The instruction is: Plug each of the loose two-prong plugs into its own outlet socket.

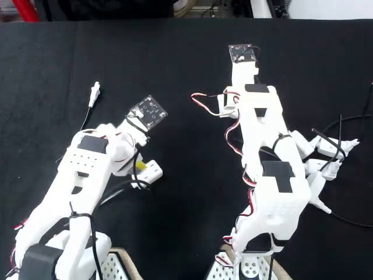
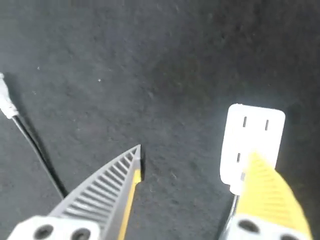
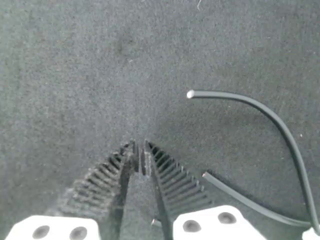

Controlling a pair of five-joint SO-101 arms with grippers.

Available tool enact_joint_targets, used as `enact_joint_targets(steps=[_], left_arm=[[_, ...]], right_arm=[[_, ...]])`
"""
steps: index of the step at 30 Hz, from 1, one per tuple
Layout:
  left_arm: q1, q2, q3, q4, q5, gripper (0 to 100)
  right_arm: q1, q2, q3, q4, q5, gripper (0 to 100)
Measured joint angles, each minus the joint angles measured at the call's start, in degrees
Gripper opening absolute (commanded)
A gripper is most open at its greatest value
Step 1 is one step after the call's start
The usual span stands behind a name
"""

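Note:
A white outlet socket lies on the black cloth, its slots facing up. The yellow finger of my left gripper overlaps its near end. The grey finger stands well apart, so this gripper is open and holds nothing. From above, the socket sits at the tip of the left arm. A loose white plug with a thin black cord lies farther out to the left, and it also shows as the plug. My right gripper is shut and empty just above bare cloth, beside black cords.
A cluster of white plug and socket pieces with black cords lies right of the right arm. The right arm stretches up the middle of the table. The cloth's far edge runs along the top.

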Motion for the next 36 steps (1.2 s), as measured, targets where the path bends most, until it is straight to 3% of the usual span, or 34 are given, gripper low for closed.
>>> enact_joint_targets(steps=[6,11,14,18,20,24,36], left_arm=[[-4.2,-9.7,0.0,7.0,3.5,26],[-15.2,-29.1,7.5,8.9,8.1,26],[-22.4,-42.0,17.0,2.3,11.2,29],[-23.7,-48.9,30.9,-13.7,16.0,35],[-23.6,-46.1,31.2,-19.4,18.4,34],[-23.5,-30.4,22.2,-21.9,21.5,34],[-23.5,37.1,-33.7,-14.4,22.6,34]], right_arm=[[0.0,0.0,0.0,0.0,0.0,1.2],[-1.4,0.0,0.0,0.0,0.0,1.2],[-3.5,0.0,0.0,1.5,0.0,1.2],[-4.3,0.0,0.0,3.7,0.1,1.2],[-4.1,0.0,0.0,3.8,0.0,1.2],[-4.3,0.0,0.0,3.8,0.1,1.2],[-4.1,0.0,0.0,3.8,0.1,1.2]])
